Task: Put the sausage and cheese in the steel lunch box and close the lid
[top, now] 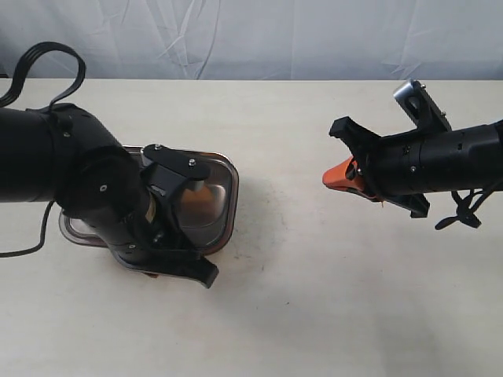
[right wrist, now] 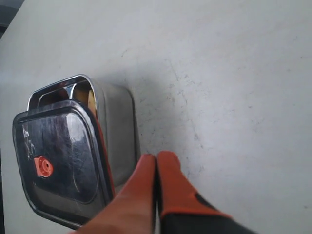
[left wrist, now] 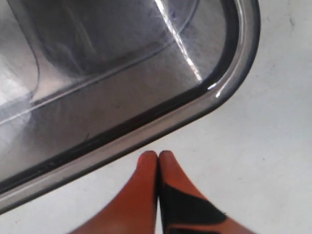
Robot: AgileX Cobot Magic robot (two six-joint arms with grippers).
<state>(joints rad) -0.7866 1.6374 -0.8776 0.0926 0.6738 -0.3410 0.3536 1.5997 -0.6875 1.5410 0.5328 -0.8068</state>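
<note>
In the exterior view, the steel lunch box (right wrist: 119,122) stood on the worktop (top: 330,314) at roughly 9 o'clock from the worktop's centre, partly under the left arm. The lid (right wrist: 58,156) lay on the box but offset, leaving a narrow strip at one end uncovered, and its orange valve (right wrist: 44,167) faced up. Through that strip I noted a yellow-orange piece inside the box, consistent with the cheese (right wrist: 90,99). The left end effector (left wrist: 158,157) was fully closed, pads pressed together with nothing between them, its tips just beside the lid's rounded corner. The right end effector (top: 332,177) was likewise closed and empty. It hung at about 3 o'clock from the box, well apart from it, tips pointing toward it.
</note>
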